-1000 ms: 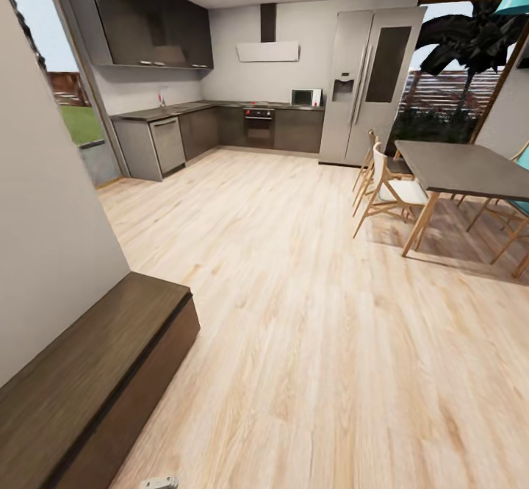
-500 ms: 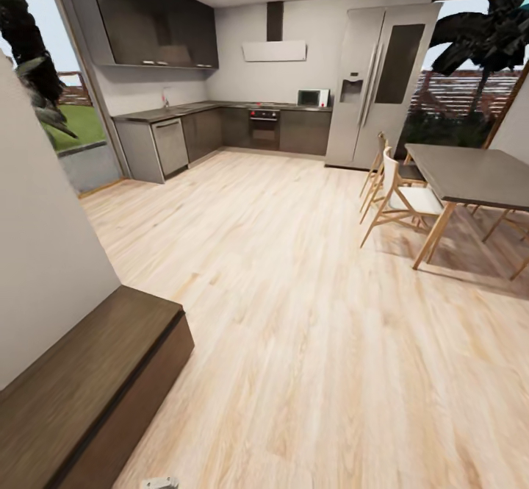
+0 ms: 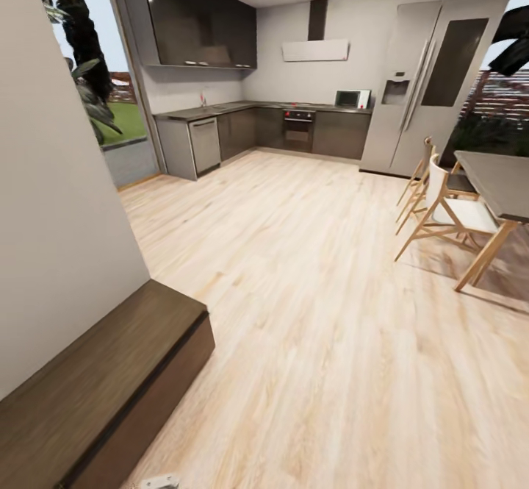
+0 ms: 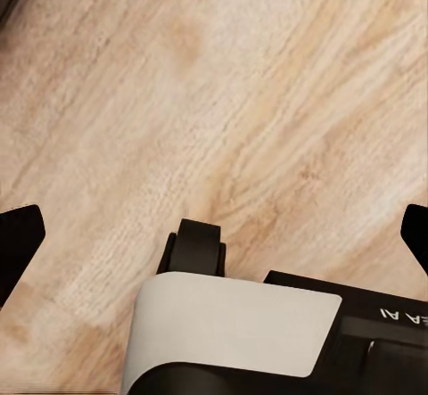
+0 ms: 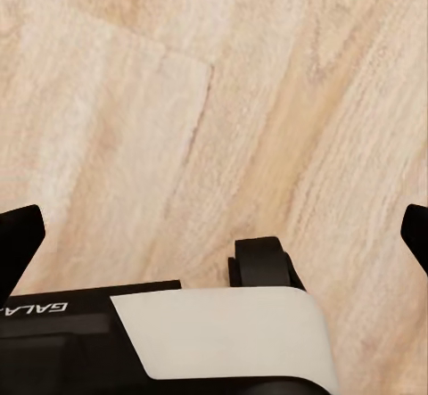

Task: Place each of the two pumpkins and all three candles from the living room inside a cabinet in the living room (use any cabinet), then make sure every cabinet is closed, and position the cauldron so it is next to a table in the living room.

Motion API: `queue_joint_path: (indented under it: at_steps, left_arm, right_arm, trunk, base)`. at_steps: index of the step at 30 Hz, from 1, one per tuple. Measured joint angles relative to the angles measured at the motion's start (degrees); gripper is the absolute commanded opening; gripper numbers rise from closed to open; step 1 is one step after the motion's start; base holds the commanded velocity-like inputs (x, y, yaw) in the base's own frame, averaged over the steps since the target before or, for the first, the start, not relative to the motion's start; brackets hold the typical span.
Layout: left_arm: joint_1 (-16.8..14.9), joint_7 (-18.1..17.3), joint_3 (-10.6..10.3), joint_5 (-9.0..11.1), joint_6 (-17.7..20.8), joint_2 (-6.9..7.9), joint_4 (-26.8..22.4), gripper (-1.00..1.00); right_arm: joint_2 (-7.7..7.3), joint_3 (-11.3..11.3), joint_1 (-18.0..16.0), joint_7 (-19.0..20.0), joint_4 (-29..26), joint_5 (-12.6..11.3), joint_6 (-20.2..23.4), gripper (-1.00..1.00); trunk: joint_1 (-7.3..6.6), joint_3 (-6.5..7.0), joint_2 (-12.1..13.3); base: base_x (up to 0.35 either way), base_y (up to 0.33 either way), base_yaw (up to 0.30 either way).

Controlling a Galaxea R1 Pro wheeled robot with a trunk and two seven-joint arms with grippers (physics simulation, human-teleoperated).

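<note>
Pale oak-look planks make up the floor [image 3: 316, 290] across the head view, running from the near edge back to a kitchen. At the lower left, a long low dark-brown wood cabinet [image 3: 95, 386] stands against a light grey wall [image 3: 59, 202]; its top is bare and its front looks shut from this angle. Far back, dark kitchen cabinets [image 3: 202, 29] hang above a counter [image 3: 213, 110], with an oven [image 3: 297, 127], a microwave [image 3: 351, 98] and a tall silver fridge [image 3: 433, 84] alongside. At the right edge stands a dark dining table [image 3: 499, 184] on wooden legs, with pale wooden chairs [image 3: 444, 213] drawn up to it.

In the left wrist view, the left tool [image 4: 214, 239] hangs over the floor planks, its two dark fingertips [image 4: 18, 243] at opposite edges of the picture, spread wide with nothing between them. Below them sits the robot's base, with a white cover [image 4: 232, 324] and a black wheel [image 4: 194, 248].

In the right wrist view, the right tool [image 5: 214, 239] is likewise spread wide apart and empty above the planks, over a white base panel [image 5: 223, 328] and a black wheel [image 5: 260, 263].
</note>
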Motion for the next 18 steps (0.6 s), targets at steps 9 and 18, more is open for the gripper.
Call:
queue_joint_path:
  at_steps: [9, 18]
  left_arm:
    - [0.0, 0.0, 0.0, 0.1, 0.0, -0.16, -0.2, 1.00]
    - [0.0, 0.0, 0.0, 0.1, 0.0, -0.18, -0.2, 1.00]
  right_arm:
    - [0.00, 0.0, 0.0, 0.0, 0.0, 0.1, 0.0, 1.00]
    - [0.00, 0.0, 0.0, 0.0, 0.0, 0.2, 0.0, 1.00]
  trunk:
    - [0.00, 0.00, 0.0]
    - [0.00, 0.00, 0.0]
  base:
    - [0.000, 0.000, 0.285]
    - [0.000, 0.000, 0.285]
